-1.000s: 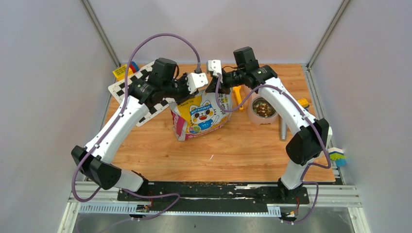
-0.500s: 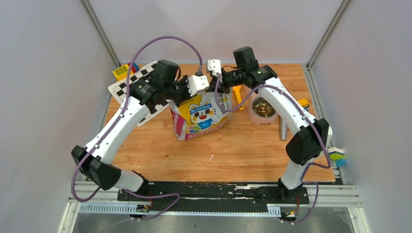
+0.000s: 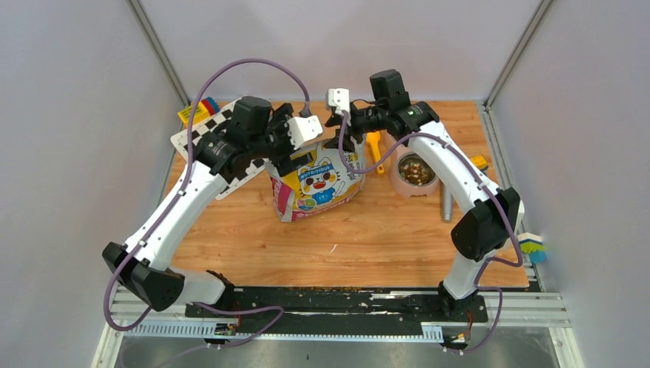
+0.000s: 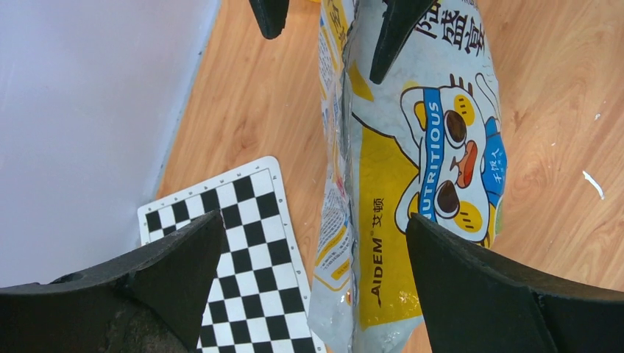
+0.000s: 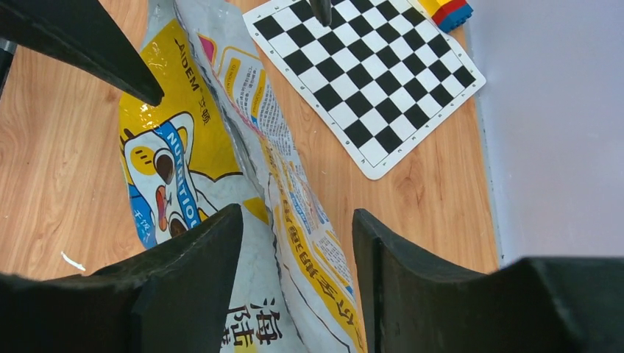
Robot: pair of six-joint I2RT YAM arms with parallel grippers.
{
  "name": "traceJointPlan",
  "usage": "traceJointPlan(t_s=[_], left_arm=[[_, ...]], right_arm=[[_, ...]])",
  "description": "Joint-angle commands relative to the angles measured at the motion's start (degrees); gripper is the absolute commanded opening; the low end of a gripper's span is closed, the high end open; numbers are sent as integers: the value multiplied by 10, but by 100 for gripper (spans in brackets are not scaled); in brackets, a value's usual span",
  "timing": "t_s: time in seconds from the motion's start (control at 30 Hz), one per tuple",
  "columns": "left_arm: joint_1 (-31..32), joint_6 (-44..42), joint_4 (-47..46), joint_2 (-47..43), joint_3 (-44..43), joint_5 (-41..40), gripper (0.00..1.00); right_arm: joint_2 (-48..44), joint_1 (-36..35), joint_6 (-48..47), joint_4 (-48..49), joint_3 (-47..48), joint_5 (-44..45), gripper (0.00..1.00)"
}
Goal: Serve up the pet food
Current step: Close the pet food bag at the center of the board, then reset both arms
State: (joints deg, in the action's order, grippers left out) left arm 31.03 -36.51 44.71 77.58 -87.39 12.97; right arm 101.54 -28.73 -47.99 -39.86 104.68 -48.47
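Note:
The pet food [image 3: 415, 170] lies as brown pellets in a pale bowl [image 3: 398, 184] right of the cat-printed bag [image 3: 318, 182]. The bag [image 4: 383, 191] stands upright on the wooden table. My left gripper [image 3: 286, 156] hangs over the bag's left top corner. In its wrist view, the left gripper [image 4: 315, 219] is wide open, with the bag's edge between the jaws but untouched. My right gripper [image 3: 342, 142] sits over the bag's right top corner. That right gripper [image 5: 296, 213] is open, straddling the bag's [image 5: 294, 243] top seam with a gap on the outer side.
A checkerboard sheet [image 3: 205, 146] lies left of the bag, with coloured blocks [image 3: 195, 113] behind it. A yellow scoop [image 3: 374, 147] lies between bag and bowl. A grey cylinder [image 3: 446, 205] rests right of the bowl, and a sponge [image 3: 534, 247] sits at the table's right edge.
Both grippers have opened and let go of the bag's top. The left arm has drawn back a little to the left. The bag still stands.

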Motion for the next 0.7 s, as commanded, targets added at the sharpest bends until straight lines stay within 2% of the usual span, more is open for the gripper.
traceJointPlan(t_s=[0.0,0.03,0.1,0.17,0.3,0.4,0.53,0.67], left_arm=[[-7,10,-35,-39,6,3,100],[-9,12,-35,-42,6,10,100],[-23,17,-35,-51,5,24,100],[-39,26,-37,-64,1,37,100],[-72,49,-45,-110,5,50,100],[-94,68,-43,-154,9,50,100],[-137,98,-20,-196,14,25,100],[-192,114,-18,-251,76,-13,100]], right_arm=[[-30,-4,2,18,7,-4,60],[-33,-5,7,18,9,-1,64],[-41,-4,18,19,13,16,78],[-56,-4,41,23,12,48,98],[-134,-1,102,67,-43,145,100],[-218,-1,148,135,-114,260,100],[-332,3,200,177,-200,402,100],[-465,4,231,234,-328,524,100]])
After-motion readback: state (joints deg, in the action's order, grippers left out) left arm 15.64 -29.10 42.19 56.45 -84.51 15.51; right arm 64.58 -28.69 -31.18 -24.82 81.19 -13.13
